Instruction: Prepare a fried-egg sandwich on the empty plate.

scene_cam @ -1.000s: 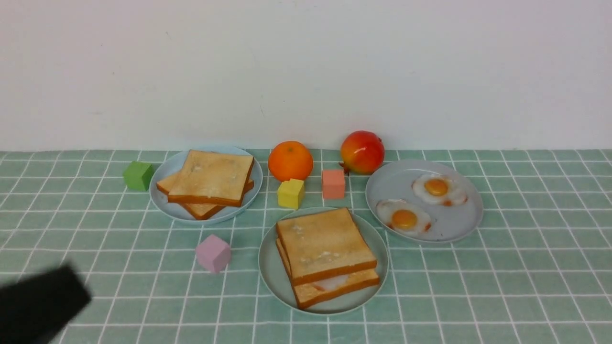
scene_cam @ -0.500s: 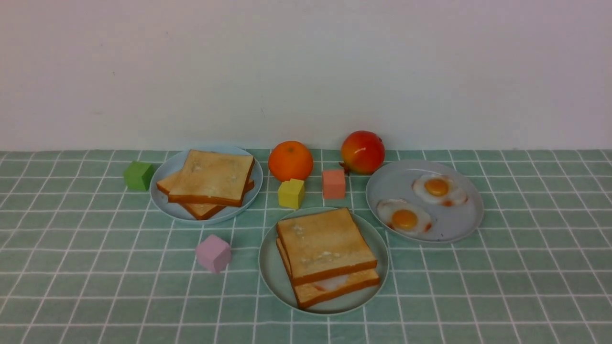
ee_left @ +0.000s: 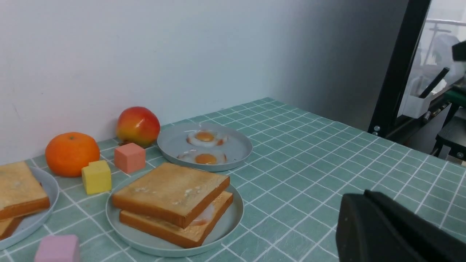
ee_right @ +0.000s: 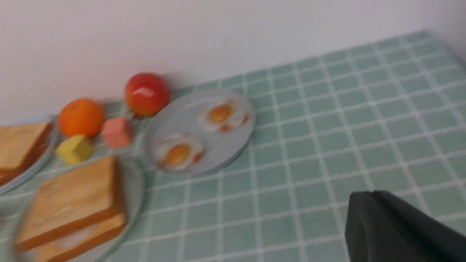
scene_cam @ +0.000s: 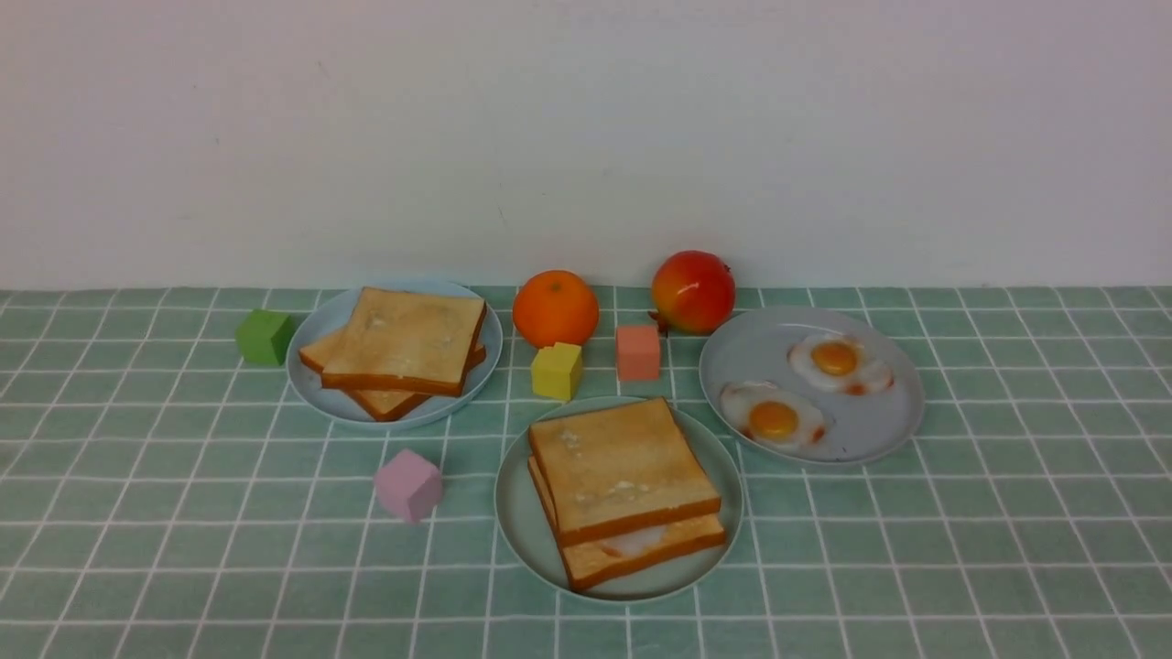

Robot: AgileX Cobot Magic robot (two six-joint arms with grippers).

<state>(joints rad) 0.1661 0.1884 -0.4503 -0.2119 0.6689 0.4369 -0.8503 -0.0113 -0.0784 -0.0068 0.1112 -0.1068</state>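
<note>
Most of the egg [scene_cam: 636, 542] in the fried-egg sandwich [scene_cam: 623, 476] is hidden between the two toasts; only a bit of white peeks out. The right wrist view is blurry, and the sandwich and its plate [ee_right: 134, 189] run off the edge there. The left hand [ee_left: 367, 218] and right hand [ee_right: 375, 218] are cut off too.

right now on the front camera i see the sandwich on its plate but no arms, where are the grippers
Observer: The left gripper shows in the left wrist view, shut and empty, over bare cloth, apart from the plate with the sandwich.
Operator: and the right one
Observer: The right gripper shows in its own wrist view, shut too, with nothing in it. That picture is blurred.
Operator: anything past the eggs i cant see
Observer: A black post stands beyond the cloth's edge, on the far side of the egg plate from the sandwich.
</note>
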